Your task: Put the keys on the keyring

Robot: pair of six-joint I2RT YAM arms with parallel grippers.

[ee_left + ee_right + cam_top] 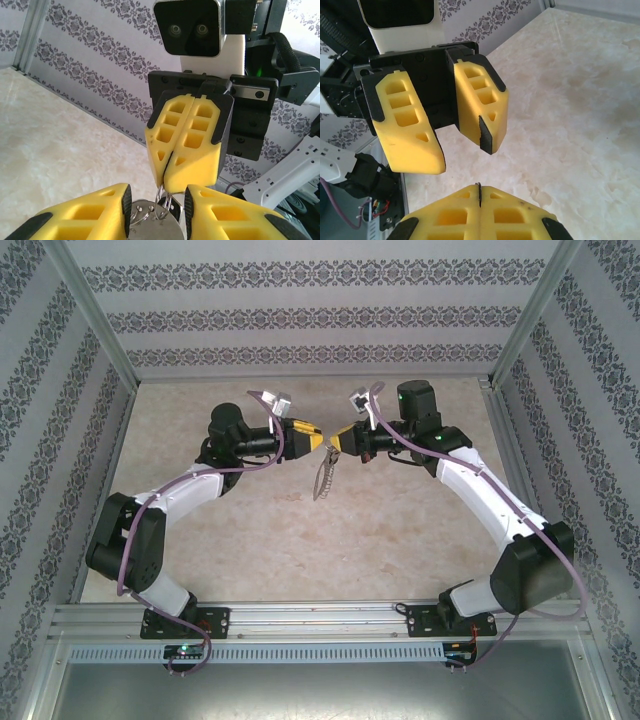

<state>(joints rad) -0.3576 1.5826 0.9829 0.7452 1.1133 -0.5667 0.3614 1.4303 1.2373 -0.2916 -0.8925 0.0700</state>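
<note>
Silver keyring [162,200] sits pinched in the closed right gripper [166,183]; left gripper [157,204], jaws parted, should close squarely without tugging.

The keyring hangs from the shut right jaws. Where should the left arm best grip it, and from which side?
Probably the loop of the keyring just under the right gripper, coming head-on from the left: it hangs free there, and the open jaws of the left gripper straddle it.

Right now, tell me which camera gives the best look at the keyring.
Left wrist: the keyring hangs close up, silver loops plain, from the shut right claw, inside the open left claw. Top external shows a thin dangling strand; the right wrist view has its own claw covering it.
</note>
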